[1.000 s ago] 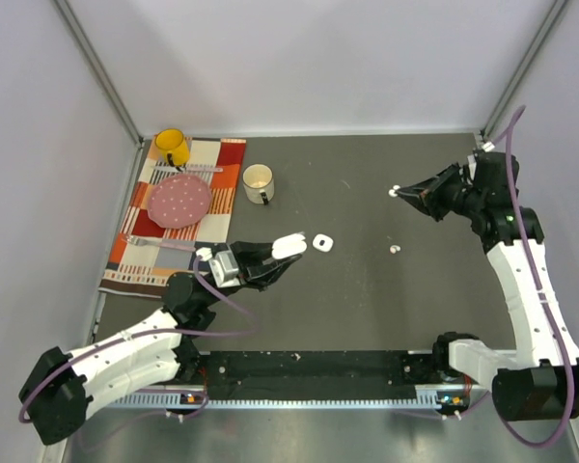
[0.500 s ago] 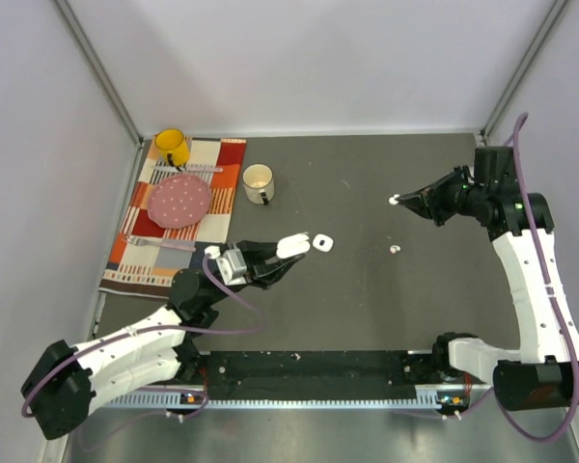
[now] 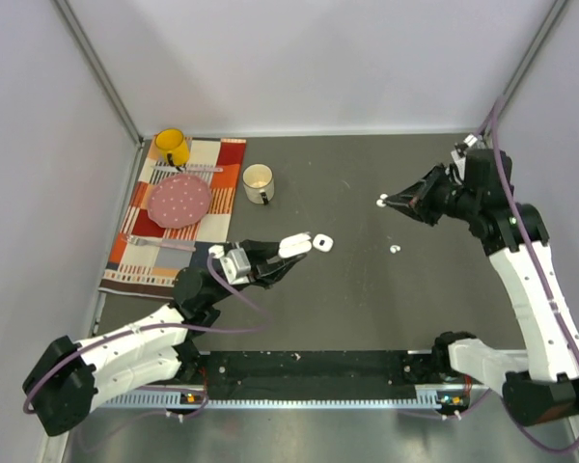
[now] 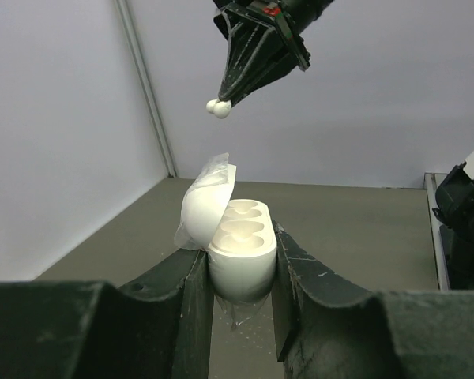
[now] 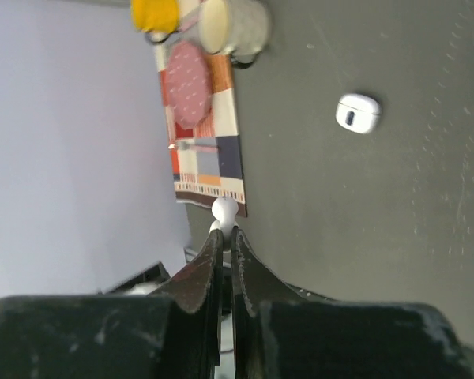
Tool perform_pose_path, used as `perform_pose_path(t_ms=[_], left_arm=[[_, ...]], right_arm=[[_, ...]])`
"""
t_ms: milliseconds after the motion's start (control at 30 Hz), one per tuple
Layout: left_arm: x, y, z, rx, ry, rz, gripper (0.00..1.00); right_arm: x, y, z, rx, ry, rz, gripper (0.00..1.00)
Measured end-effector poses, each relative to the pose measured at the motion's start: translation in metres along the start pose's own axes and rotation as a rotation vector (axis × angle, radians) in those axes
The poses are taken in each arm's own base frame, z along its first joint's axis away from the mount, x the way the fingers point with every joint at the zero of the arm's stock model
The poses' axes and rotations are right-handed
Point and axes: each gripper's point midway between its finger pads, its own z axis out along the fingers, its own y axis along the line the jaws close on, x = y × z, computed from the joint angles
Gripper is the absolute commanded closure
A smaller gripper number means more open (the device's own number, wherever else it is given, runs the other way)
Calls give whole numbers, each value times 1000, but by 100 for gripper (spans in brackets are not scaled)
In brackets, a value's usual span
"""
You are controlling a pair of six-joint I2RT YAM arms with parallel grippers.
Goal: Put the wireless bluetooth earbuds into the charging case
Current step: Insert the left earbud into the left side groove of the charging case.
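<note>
dark grey table (image 3: 367, 309) boxed in by pale walls. from above, shows the left gripper (image 3: 288, 253) near the middle, clamped on the open white charging case (image 3: 294, 243), with a second case (image 3: 322, 242) shut on the surface just beside it to the right. farther right, finds the right gripper (image 3: 386, 202) pinched tight on one tiny white earbud (image 3: 381, 202), with another earbud (image 3: 395, 249) loose on the table nearer the arm bases, well apart from both cases. at far left, a patterned cloth (image 3: 135, 265) bearing a pink plate (image 3: 180, 200), a yellow mug (image 3: 172, 147) at its far corner, a cream mug (image 3: 259, 181) just off its edge. from the left wrist, shows both jaws pressed against the charging case's sides, two empty wells facing up, lid tipped back to the left; higher up, the right gripper's pointed tip with the earbud at its very end, clear of the case. from the right wrist, shows jaws together on the earbud, its round head poking past them; beyond, the second case on the dark surface, and cloth, plate and both mugs toward the top.
</note>
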Motion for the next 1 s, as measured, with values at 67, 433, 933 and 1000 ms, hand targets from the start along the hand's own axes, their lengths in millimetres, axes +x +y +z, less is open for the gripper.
perform_pose_path(t_ms=[67,433,933,1000], left_arm=[[-3,0,0,-1,-10,4,100],[-13,-7,-2,28,-32,-27,100],[-20,-24,6,132,-20,-92,100],[-17,-26,6,145,-10,-101,100]], right_arm=[[7,7,-4,-113,-2,-105,100],[59,77,-67,-743,97,-839,100],[130,104,-91,-926,201,-1501,100],[137,95,-70,-856,252,-1559,100]])
